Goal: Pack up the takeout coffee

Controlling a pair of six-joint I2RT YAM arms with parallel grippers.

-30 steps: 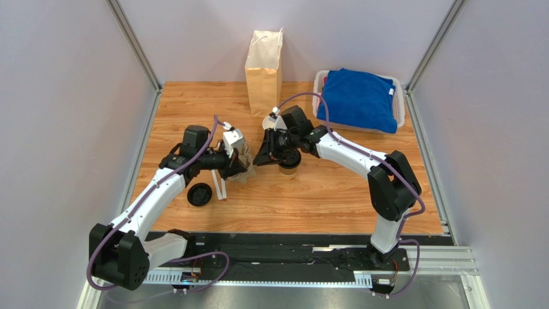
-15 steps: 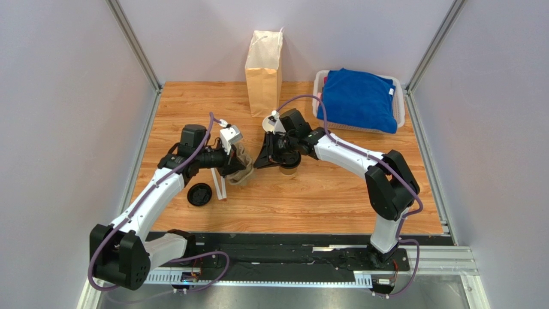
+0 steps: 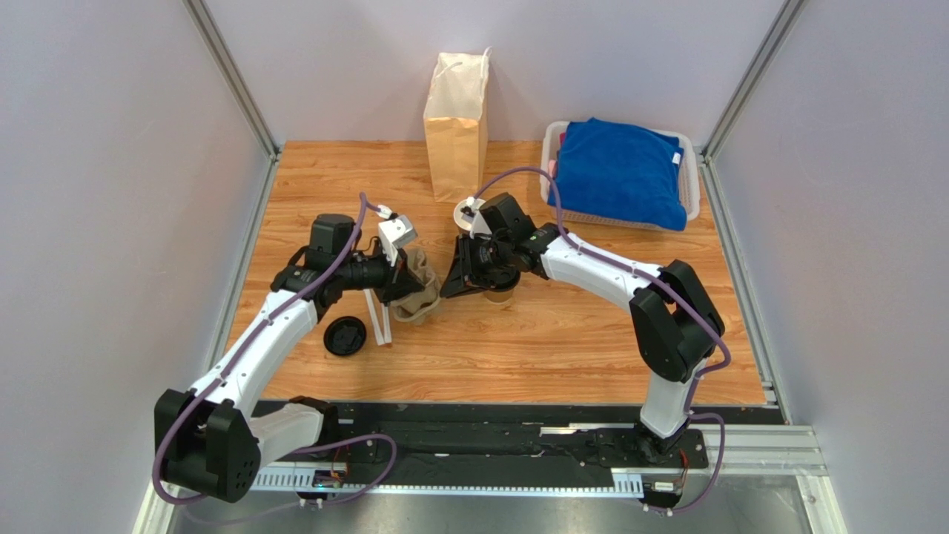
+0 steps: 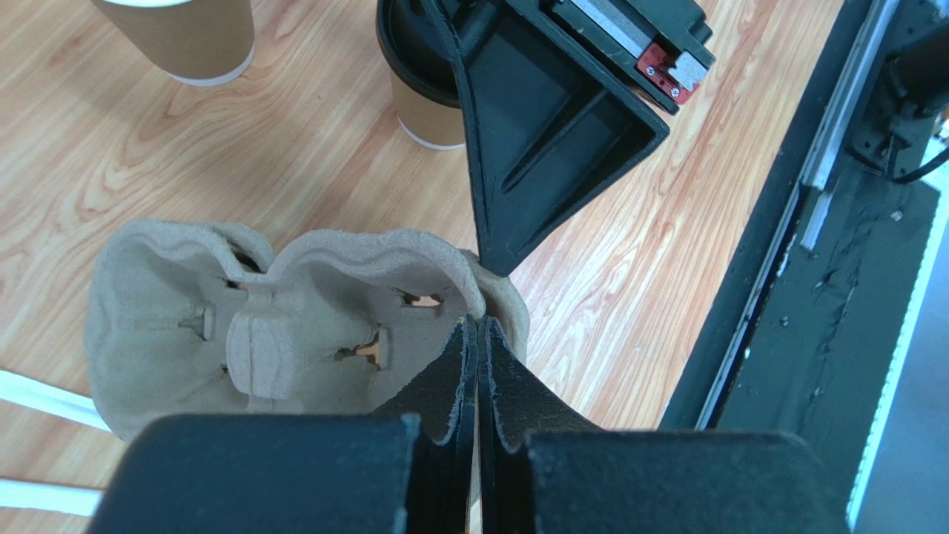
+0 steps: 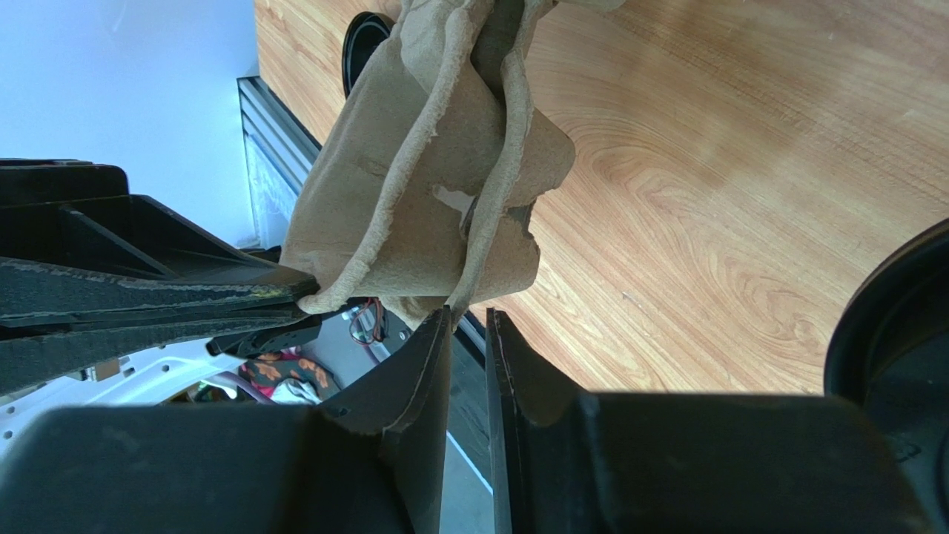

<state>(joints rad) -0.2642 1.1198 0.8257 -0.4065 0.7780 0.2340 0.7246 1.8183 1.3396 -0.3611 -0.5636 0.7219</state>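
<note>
Where the right arm leans over it in the overhead view, can make out only a brown sliver of the takeout coffee [image 4: 429,111]. Shows better from the left wrist: upright on the wood, black lid on, top cut off by the frame. Stands just beside the pulp cup carrier [image 4: 279,323], outside its pockets.

Cannot tell whether the right gripper [image 5: 468,323] pinches the carrier's edge or merely touches it: fingers narrow, a slim gap between them, the edge reaching right to the tips. Left gripper [image 4: 477,334] clamped flat on the carrier's rim, holding it tilted off the table.

Underneath, a wood-grain table [image 3: 557,345]; grey walls on three sides.

Past the coffee, an unlidded brown cup [image 4: 184,39], inside out of sight. Near the left arm, a loose black lid [image 3: 345,335] and two white strips [image 3: 383,323], too small to identify. At the back, a standing paper bag [image 3: 457,117], contents hidden, and a white basket [image 3: 549,145] filled by a folded blue towel [image 3: 618,172].
</note>
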